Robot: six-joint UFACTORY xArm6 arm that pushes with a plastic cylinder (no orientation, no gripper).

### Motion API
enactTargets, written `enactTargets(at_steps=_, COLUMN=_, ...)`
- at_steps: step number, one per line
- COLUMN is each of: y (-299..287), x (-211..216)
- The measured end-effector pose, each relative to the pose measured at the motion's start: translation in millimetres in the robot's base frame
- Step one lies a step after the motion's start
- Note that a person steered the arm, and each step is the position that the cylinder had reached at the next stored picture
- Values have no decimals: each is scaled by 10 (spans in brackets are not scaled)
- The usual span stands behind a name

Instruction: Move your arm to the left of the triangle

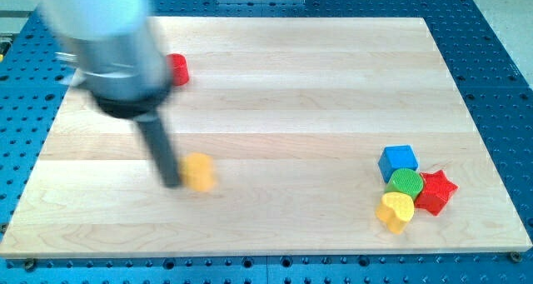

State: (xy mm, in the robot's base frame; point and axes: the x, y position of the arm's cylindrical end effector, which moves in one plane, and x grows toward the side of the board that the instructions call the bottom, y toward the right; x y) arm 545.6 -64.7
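My tip (171, 182) rests on the wooden board, touching or nearly touching the left side of a yellow block (199, 171) at the view's lower left of centre; the block is blurred and its shape is hard to make out. The arm above the tip is blurred and large at the view's upper left. A red block (177, 69) sits at the upper left, partly hidden behind the arm.
A cluster sits at the view's lower right: a blue cube (398, 161), a green round block (405, 182), a red star (436, 191) and a yellow heart-like block (396, 210). The wooden board (291, 84) lies on a blue perforated table.
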Motion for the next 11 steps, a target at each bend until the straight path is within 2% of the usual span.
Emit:
enactTargets(at_steps=1, y=1414, x=390)
enactTargets(at_steps=2, y=1220, x=430)
enactTargets(at_steps=3, y=1159, x=169)
enactTargets(at_steps=4, y=1959, x=221)
enactTargets(at_steps=5, y=1019, x=-1)
enactTargets(at_steps=6, y=-612, x=-381)
enactTargets(at_steps=7, y=-1305, x=-138)
enactTargets(at_steps=8, y=-576, x=701)
enactTargets(at_steps=9, y=-789, x=325)
enactTargets(at_steps=10, y=-1779, x=-947)
enactTargets(at_steps=11, y=-2403, x=-1826)
